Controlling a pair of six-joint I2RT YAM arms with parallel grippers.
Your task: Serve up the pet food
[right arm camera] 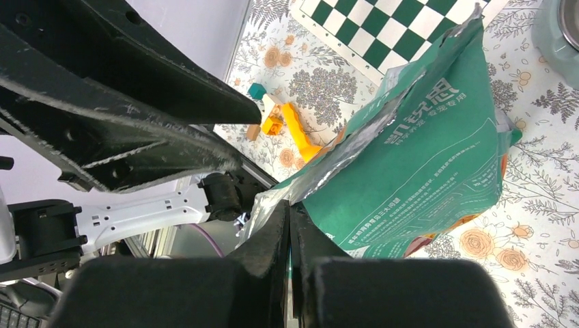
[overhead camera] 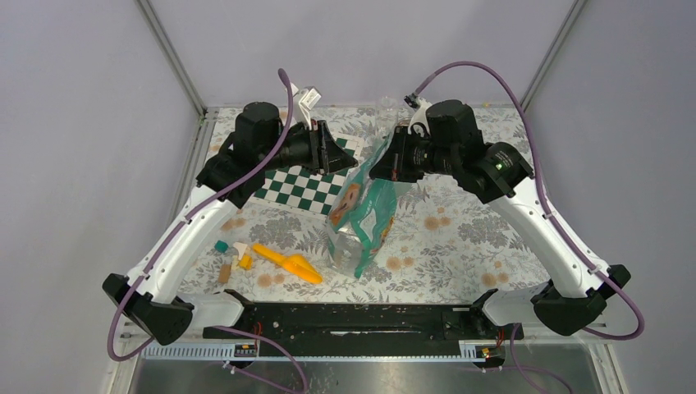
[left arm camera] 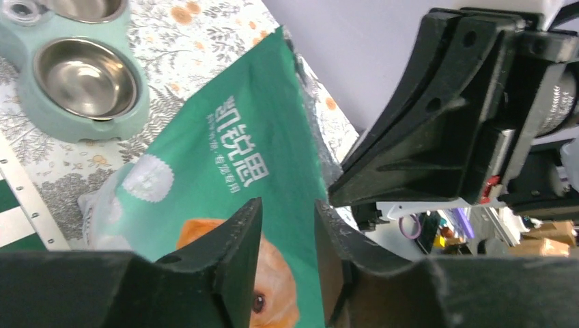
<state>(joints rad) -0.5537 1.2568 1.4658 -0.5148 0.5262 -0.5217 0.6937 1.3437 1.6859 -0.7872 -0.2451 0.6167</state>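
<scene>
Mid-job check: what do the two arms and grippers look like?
Both the left arm and right arm have white links with black joints and bases. A purple cable runs along each. The left gripper and right gripper are black, with wedge-shaped fingers.

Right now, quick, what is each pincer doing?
Left pincer: open a little, holding nothing.
Right pincer: shut on the top edge of the green bag.

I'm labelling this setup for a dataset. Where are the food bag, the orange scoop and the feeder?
food bag (overhead camera: 365, 215): top view, on its green front panel.
orange scoop (overhead camera: 289, 263): top view, on its middle.
feeder (left arm camera: 24, 51): left wrist view, on the teal frame beside the steel bowl.
</scene>
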